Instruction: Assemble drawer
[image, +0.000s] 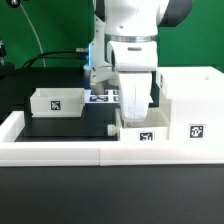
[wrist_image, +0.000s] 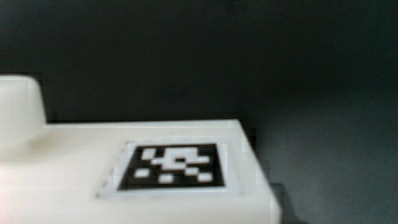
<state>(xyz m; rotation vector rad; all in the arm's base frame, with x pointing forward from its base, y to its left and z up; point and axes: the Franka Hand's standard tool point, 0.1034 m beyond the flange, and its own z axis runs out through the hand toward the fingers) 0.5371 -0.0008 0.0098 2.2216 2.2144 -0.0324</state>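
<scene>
The hand (image: 134, 108) hangs over the near tray (image: 140, 132) with its fingers down at the rim. I cannot tell whether they are apart or clamped on the wall. In the exterior view the drawer housing (image: 190, 105) stands just beside that tray at its 3 o'clock. The second tray (image: 55, 101) lies well apart at 9 o'clock on the counter (image: 75, 125). The wrist view shows only a blurred tagged white face (wrist_image: 71, 160). The step looks like seating the near tray in the housing: hold the wall squarely, keep the tray level, and line it up with the opening before sliding.
</scene>
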